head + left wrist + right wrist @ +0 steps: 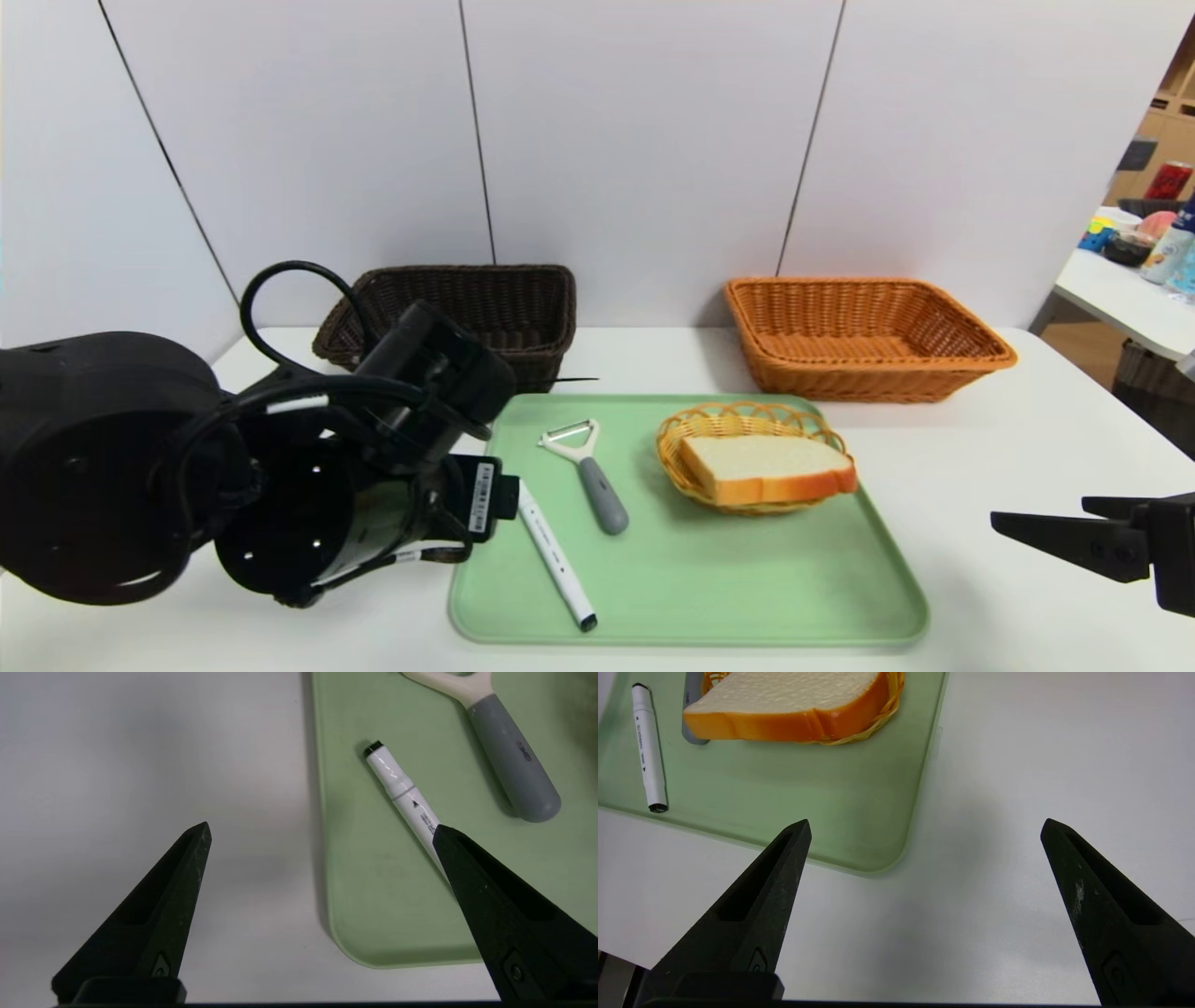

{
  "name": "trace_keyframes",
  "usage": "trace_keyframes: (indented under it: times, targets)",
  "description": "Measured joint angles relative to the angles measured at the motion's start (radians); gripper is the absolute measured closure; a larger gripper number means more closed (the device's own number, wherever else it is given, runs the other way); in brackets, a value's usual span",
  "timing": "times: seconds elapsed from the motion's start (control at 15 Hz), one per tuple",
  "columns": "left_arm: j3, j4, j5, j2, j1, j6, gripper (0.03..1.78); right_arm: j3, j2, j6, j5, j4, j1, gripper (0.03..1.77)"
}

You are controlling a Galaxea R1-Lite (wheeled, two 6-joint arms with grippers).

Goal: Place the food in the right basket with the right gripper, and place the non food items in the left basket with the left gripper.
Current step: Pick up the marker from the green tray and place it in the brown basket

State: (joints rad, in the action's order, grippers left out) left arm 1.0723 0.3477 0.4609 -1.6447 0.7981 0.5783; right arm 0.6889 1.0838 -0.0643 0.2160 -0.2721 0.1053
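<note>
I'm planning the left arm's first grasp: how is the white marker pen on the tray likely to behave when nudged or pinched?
The marker pen looks round and slim, lying flat on the smooth green tray, so a sideways nudge would probably roll it. Its glossy barrel may slip between narrow fingertips. It looks rigid and likely light, so it shouldn't bend or sag. The left gripper is open.

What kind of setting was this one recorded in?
Probably a lab or office test area, not a home kitchen: a bare white table against plain white wall panels, staged sorting props on a green tray, and a second cluttered table beyond.
</note>
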Motion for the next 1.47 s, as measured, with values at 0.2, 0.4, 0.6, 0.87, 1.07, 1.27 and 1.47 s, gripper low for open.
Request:
trace_keyframes:
  times: [0.2,0.4,0.6,0.87,1.07,1.27,1.47]
  targets:
    - [0.06,0.065,0.054,-0.056,0.04,0.06,0.12,-0.013,0.0,0.0,0.0,0.003,0.0,0.1]
    - [0.103,0.097,0.062,-0.102,0.077,0.118,0.12,-0.017,-0.001,-0.029,-0.003,0.006,-0.001,0.1]
    - [0.171,0.146,0.064,-0.154,0.119,0.198,0.12,-0.017,0.001,-0.033,-0.004,0.008,-0.004,0.1]
    - [0.309,0.291,0.119,-0.256,0.148,0.323,0.12,-0.018,0.001,-0.035,-0.004,0.008,-0.004,0.1]
    - [0.366,0.365,0.129,-0.32,0.155,0.418,0.12,-0.019,0.0,-0.035,-0.004,0.009,-0.013,0.1]
    - [0.378,0.361,0.126,-0.349,0.157,0.433,0.12,-0.019,-0.001,-0.035,-0.003,0.009,-0.016,0.1]
    - [0.402,0.358,0.125,-0.364,0.158,0.443,0.12,-0.019,-0.001,-0.034,-0.003,0.009,-0.017,0.1]
